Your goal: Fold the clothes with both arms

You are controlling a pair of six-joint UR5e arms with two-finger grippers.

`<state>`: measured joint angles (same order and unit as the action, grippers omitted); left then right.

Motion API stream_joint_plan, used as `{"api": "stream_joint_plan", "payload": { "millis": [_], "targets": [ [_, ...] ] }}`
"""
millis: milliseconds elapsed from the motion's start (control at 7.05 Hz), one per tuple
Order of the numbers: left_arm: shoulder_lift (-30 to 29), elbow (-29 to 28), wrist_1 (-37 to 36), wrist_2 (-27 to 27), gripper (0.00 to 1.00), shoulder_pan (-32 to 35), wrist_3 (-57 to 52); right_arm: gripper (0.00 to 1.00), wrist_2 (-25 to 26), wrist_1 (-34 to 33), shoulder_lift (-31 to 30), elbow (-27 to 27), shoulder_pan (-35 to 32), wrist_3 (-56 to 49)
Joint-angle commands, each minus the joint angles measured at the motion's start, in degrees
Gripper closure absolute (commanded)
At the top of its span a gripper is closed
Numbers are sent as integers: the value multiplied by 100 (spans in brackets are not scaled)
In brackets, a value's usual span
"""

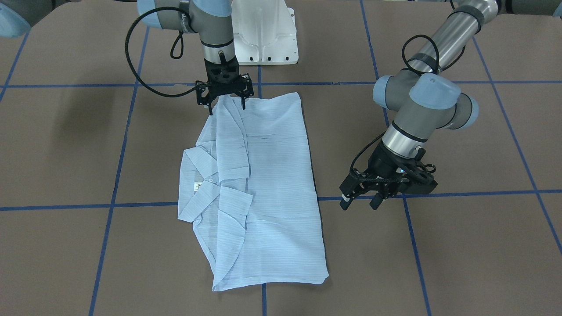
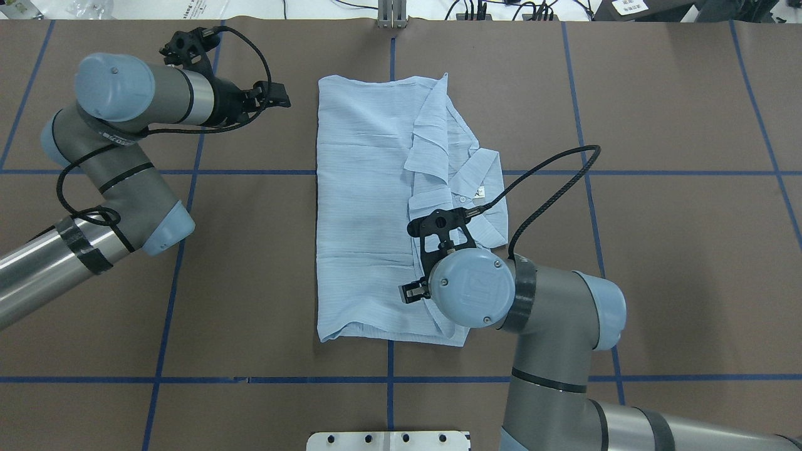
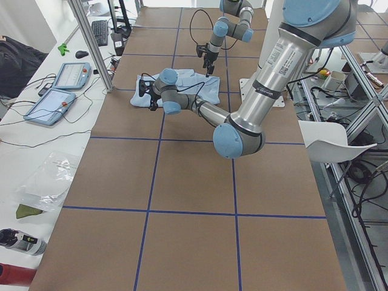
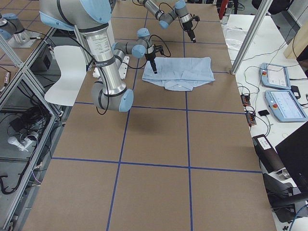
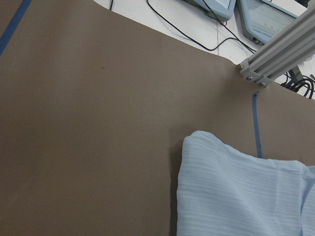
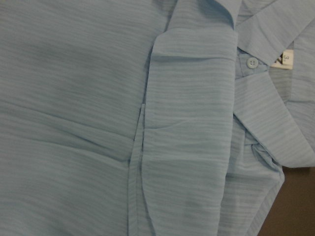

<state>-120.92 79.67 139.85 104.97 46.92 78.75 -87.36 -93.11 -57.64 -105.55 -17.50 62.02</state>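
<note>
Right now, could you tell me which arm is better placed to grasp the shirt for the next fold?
Probably the right arm: its jaws hang over the shirt's edge nearest the robot; the left arm's are beside it, over table.

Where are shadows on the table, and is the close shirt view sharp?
Front-facing view: a soft wide shadow on the table at the picture's left. Left wrist view: a dark narrow shadow beside the shirt's edge. Right wrist view: sharp, the button clear.
</note>
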Motion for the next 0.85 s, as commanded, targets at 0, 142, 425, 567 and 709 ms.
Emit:
{"api": "stream_joint_plan", "payload": {
  "millis": [0,142,425,567,709],
  "targets": [
    [77,84,-1,41,0,1,-9,0,44,-14,77,315,133,-234],
    [68,84,-1,41,0,-7,-9,0,35,-14,77,360,151,-243],
    [77,66,-1,41,0,-16,-9,0,0,-23,68,447,212,-357],
    [68,66,-1,41,0,-16,-9,0,26,-23,68,509,238,-357],
    [68,57,-1,32,0,-16,-9,0,9,-23,60,518,239,-366]
  ]
}}
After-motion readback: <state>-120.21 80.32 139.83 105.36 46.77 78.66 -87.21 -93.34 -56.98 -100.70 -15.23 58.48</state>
